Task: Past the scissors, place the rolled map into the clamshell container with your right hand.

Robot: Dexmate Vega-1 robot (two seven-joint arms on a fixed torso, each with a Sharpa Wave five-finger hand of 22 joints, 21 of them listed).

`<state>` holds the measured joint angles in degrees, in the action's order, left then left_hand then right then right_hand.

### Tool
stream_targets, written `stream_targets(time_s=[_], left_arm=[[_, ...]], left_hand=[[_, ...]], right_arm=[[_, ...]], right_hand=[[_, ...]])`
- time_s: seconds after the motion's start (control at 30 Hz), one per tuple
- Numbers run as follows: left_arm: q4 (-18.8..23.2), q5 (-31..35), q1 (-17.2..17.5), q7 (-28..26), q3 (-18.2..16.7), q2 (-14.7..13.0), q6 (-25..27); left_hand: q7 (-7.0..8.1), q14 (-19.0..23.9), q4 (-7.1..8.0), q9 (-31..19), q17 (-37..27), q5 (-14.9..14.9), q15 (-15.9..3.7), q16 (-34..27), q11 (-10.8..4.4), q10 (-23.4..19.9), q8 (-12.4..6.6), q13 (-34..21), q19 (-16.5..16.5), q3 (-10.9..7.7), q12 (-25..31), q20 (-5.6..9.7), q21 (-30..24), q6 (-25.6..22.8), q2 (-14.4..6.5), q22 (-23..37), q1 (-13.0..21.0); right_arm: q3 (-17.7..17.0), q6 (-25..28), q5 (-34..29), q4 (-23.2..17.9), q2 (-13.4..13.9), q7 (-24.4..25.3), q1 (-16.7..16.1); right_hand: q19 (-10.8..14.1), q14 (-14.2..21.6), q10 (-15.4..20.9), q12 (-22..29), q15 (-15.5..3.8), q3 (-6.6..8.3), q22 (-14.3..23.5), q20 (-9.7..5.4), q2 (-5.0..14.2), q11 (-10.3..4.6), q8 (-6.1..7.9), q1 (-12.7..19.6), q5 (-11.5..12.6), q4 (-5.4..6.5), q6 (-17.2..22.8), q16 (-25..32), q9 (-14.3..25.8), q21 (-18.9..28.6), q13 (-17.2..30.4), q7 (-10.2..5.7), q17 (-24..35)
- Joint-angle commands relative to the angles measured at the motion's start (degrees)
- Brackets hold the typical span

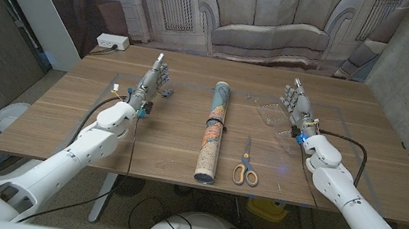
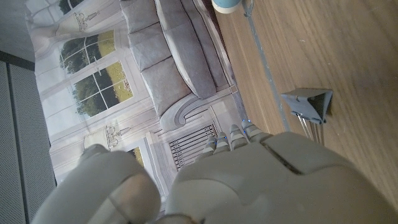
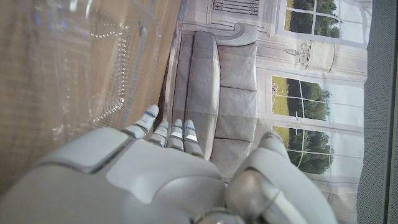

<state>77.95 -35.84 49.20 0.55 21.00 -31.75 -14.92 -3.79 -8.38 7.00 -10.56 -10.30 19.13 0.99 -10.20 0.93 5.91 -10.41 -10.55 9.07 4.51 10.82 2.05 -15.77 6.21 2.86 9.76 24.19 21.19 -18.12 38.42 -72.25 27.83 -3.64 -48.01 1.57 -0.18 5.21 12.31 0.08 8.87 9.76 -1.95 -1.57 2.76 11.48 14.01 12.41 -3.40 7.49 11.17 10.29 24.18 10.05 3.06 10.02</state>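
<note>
Right robot hand (image 1: 298, 102): fingers apart, empty, beside clamshell container (image 1: 271, 113). Rolled map (image 1: 214, 131) mid-table (image 1: 61, 124), ungrasped; scissors (image 1: 245, 165) nearer front edge, not obstructing reach.

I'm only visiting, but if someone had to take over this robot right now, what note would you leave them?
Left hand: open, holds nothing, at the table's far left, near a small binder clip.
Right hand: open, holds nothing, right beside the clear clamshell container at the far right.
Rolled map: lies lengthwise down the middle of the table, untouched.
Scissors: lie between the map and the right arm, orange handles toward the near edge.
Done: nothing yet.
Left: the right hand must reach over, grip the map, and carry it into the container.
</note>
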Motion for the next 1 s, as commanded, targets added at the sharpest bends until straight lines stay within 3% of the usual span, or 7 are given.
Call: stream_targets(time_s=[0.03,0.27,0.7,0.8,1.0], left_arm=[[3.23,1.46,0.54,-1.31,-0.01,-1.91,1.59],[2.45,1.10,-0.49,-1.12,0.15,-1.21,1.95],[6.88,2.70,0.76,-4.04,0.22,-1.97,3.12],[5.98,1.44,1.23,-2.95,-0.04,-0.68,0.94],[6.94,1.82,1.91,-3.29,0.12,-1.24,1.53]], left_hand=[[-0.10,-0.59,0.20,-0.09,-0.14,0.40,0.03,-0.28,-0.11,0.62,-0.37,-0.30,0.67,0.31,0.27,1.19,-0.05,0.46,0.15,0.29,0.50],[0.13,0.58,-0.04,-0.06,-0.11,0.79,-0.29,-0.77,-0.51,-0.81,-1.03,-0.26,-0.04,0.74,0.90,1.54,0.22,-1.14,0.38,0.30,0.72],[0.04,1.09,-0.19,-0.04,-0.10,1.06,-0.18,-0.88,-0.36,-1.41,-1.12,-0.24,-0.54,0.88,1.09,1.56,0.40,-1.56,0.27,0.30,0.98],[0.05,1.22,-0.20,-0.04,-0.10,1.11,-0.23,-0.91,-0.49,-1.55,-1.17,-0.24,-0.49,0.89,1.14,1.58,0.51,-1.75,0.15,0.31,1.04],[0.19,1.55,-0.21,-0.05,-0.11,1.24,-0.37,-0.99,-0.59,-1.95,-1.35,-0.23,-0.53,0.83,1.26,1.55,0.70,-2.35,-0.23,0.33,1.21]], right_arm=[[-0.04,-2.45,1.23,2.50,-1.51,-2.61,0.32],[-0.18,-3.35,0.38,0.00,-0.48,-2.39,-0.49],[-0.32,-5.39,-0.67,-3.00,1.52,-4.40,-0.92],[-0.16,-5.92,-1.14,-3.08,1.88,-4.92,-0.88],[0.06,-7.48,-1.55,-2.73,1.81,-5.91,-0.85]], right_hand=[[0.65,0.08,0.63,0.39,0.33,0.06,0.22,-2.99,-0.17,0.06,0.20,0.14,0.34,0.03,0.46,0.18,0.28,0.29,0.07,0.10,0.21],[1.04,0.41,0.89,0.37,0.34,-0.04,0.23,-2.88,-0.19,-0.02,0.19,0.09,0.42,0.01,0.70,0.18,0.28,0.18,0.07,0.04,0.19],[1.71,1.23,2.51,0.72,0.11,-0.03,0.25,-2.98,0.06,-0.33,0.20,0.43,0.63,-0.18,1.25,0.17,0.28,-0.17,0.08,-0.34,0.13],[2.15,1.55,3.01,0.82,0.07,-0.02,0.26,-2.97,0.12,-0.32,0.38,0.55,0.69,-0.26,1.89,0.19,0.28,-0.20,0.09,-0.44,0.12],[3.15,2.40,3.81,0.89,-0.53,0.04,0.27,-3.26,0.35,-1.07,0.55,0.99,0.82,-0.51,2.92,0.23,0.29,-0.33,0.11,-1.06,0.08]])
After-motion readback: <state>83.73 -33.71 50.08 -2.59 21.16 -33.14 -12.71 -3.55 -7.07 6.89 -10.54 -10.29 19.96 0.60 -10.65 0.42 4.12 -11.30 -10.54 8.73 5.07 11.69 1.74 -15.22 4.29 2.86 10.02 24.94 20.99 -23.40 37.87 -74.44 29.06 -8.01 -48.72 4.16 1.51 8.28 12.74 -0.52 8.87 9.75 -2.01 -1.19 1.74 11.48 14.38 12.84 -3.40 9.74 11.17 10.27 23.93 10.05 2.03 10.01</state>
